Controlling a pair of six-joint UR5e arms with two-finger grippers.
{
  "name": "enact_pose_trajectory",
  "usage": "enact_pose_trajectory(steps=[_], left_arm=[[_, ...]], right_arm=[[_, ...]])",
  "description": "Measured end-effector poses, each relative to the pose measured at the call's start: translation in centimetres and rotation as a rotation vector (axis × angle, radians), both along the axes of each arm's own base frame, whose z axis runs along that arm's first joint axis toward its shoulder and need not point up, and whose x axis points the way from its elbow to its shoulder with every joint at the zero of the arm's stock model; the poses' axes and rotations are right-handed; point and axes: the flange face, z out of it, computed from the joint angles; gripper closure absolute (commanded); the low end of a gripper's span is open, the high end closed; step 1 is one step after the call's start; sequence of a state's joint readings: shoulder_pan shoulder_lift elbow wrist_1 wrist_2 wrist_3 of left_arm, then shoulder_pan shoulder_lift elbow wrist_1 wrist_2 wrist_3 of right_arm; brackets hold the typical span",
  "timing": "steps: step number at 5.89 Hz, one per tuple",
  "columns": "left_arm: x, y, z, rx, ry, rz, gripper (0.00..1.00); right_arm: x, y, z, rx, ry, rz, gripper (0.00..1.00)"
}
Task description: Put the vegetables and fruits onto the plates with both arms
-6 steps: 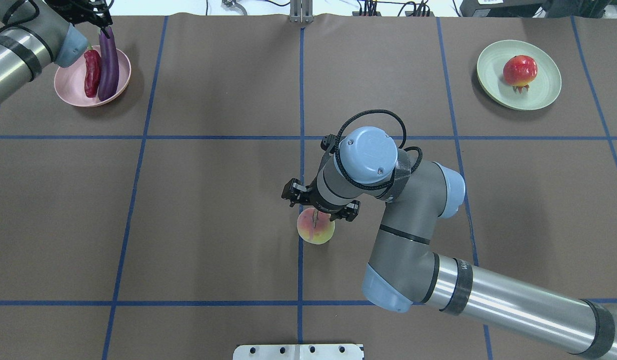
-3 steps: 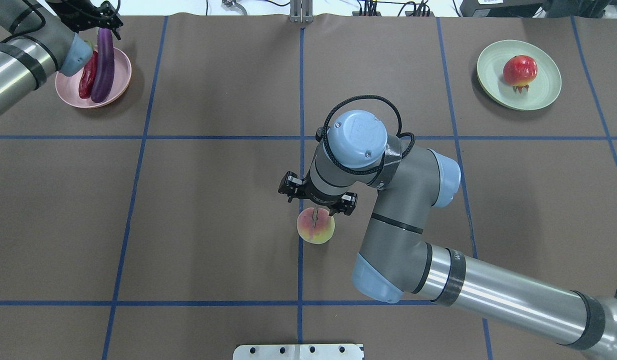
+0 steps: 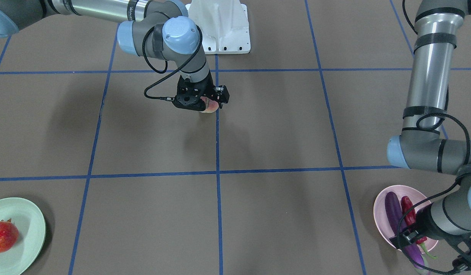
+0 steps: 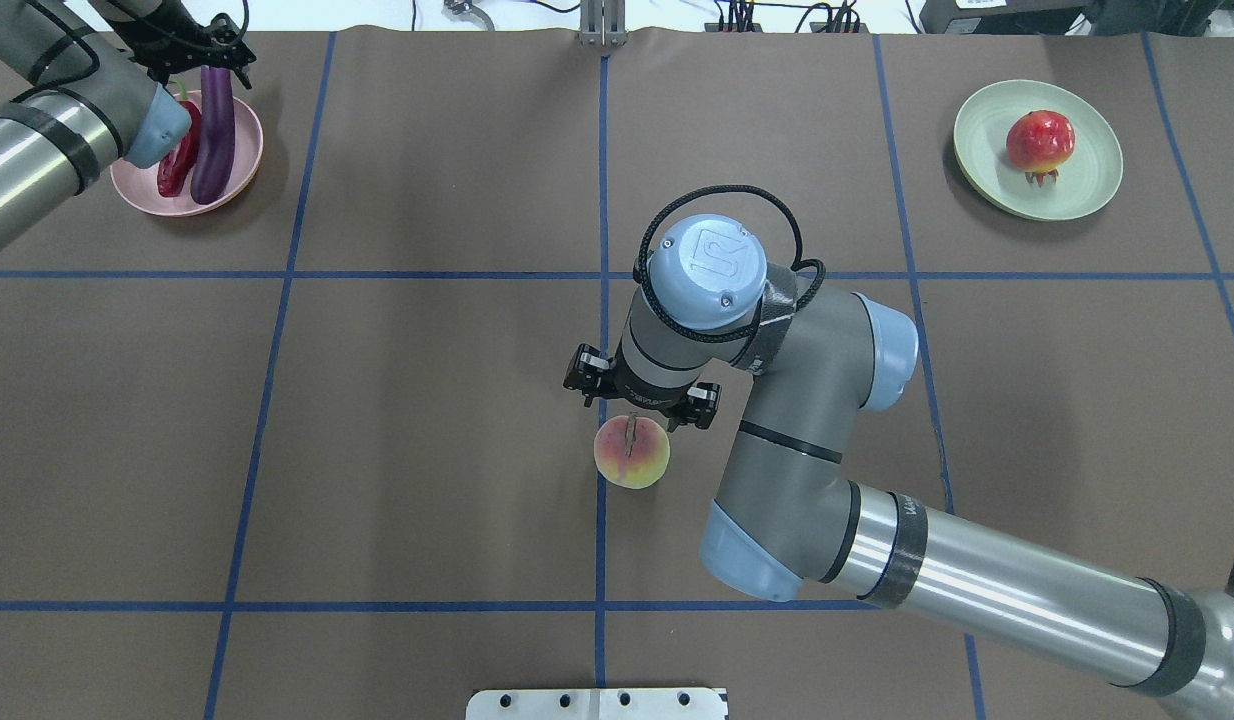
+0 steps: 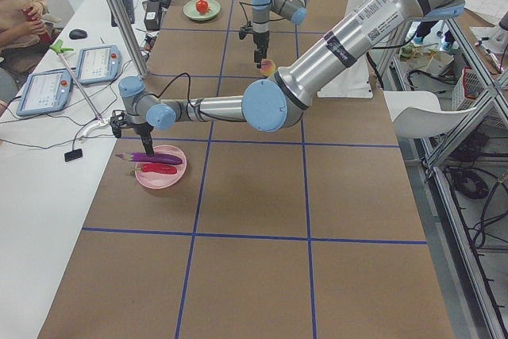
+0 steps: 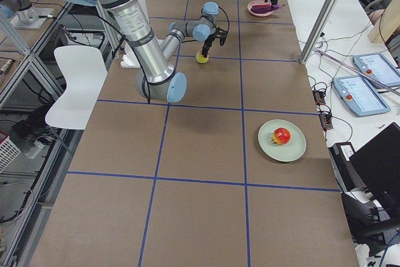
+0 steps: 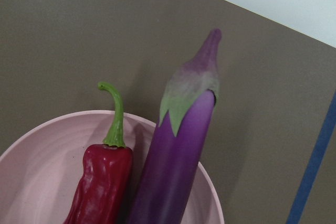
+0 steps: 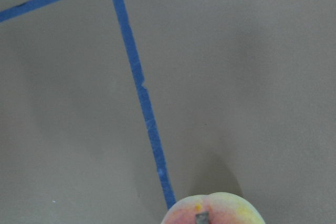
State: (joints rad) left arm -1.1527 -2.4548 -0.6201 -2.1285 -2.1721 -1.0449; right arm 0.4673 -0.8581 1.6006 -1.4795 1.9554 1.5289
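The peach sits on the brown table near the centre, with its stem up. My right gripper hangs low right over it and looks open; the wrist hides its fingertips. The front view shows the peach half hidden behind that gripper. The eggplant and the chili lie side by side on the pink plate. The eggplant's stem end sticks out over the rim. My left gripper is above that stem end and looks open. The red fruit sits on the green plate.
Blue tape lines divide the table into squares. The white base block is at the near edge. Cables and a metal post line the far edge. Tablets and an operator are beside the table on the far side.
The eggplant has settled lower across the pink plate and the left arm has shifted over it, so it covers part of the chili. The right wrist has moved slightly left over the peach, which has stayed put.
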Motion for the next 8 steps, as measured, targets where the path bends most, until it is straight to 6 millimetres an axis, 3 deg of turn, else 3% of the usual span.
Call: enact_pose_trajectory(steps=[3, 4, 5, 7, 8], left_arm=[[0.1, 0.0, -0.3, 0.002, 0.003, -0.003, 0.0], [0.3, 0.1, -0.6, 0.002, 0.007, -0.007, 0.0], [0.4, 0.1, -1.0, 0.003, 0.012, -0.011, 0.0], [0.9, 0.3, -1.7, -0.003, 0.023, -0.027, 0.0], [1.1, 0.5, -1.9, -0.004, 0.028, -0.033, 0.0]], right_arm=[[-1.1, 0.2, 1.5, 0.005, 0.03, -0.033, 0.0], [-1.5, 0.3, 1.8, 0.004, 0.038, -0.042, 0.39], [-1.6, 0.5, 1.8, 0.001, 0.037, -0.048, 0.99], [-1.4, 0.8, 1.9, -0.022, 0.022, -0.078, 1.0], [-1.4, 0.9, 1.5, -0.026, 0.012, -0.083, 0.51]])
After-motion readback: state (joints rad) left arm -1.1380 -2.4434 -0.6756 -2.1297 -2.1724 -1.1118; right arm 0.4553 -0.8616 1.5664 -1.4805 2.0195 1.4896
